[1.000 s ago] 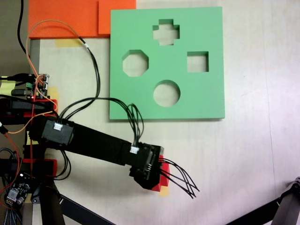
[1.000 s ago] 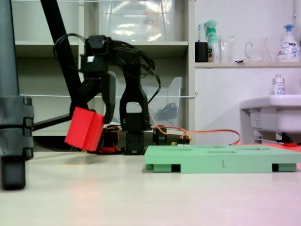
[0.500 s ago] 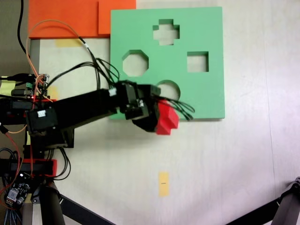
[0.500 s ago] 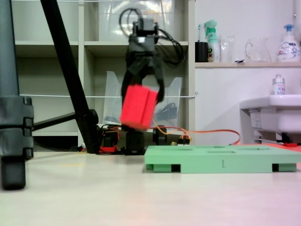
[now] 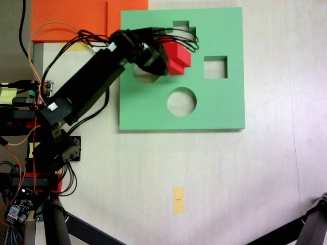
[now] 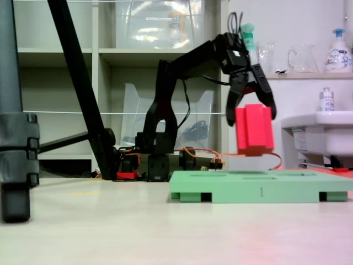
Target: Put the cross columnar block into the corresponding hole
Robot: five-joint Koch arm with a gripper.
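Since the earlier frames, the arm had swung from the lower middle of the top-down fixed view up to the upper middle, carrying the red block (image 5: pixel 176 55) with it. The gripper (image 6: pixel 252 108) was clamped on the block's upper part, one black jaw on each side. In the side-on fixed view the block (image 6: pixel 254 129) hung upright in the air, clear of the green board (image 6: pixel 259 190) below it. From above, it sat over the green board (image 5: pixel 214 107), just below and partly covering the plus-shaped hole (image 5: pixel 180 24), whose top edge showed above the cables. The octagonal hole (image 5: pixel 145 77) was largely covered by the arm. The square hole (image 5: pixel 215 67) and the round hole (image 5: pixel 181 101) lay open and held nothing. Bare table (image 5: pixel 265 168) stretched to the right of and below the board, with a yellow tape strip (image 5: pixel 178 199) low in the frame.
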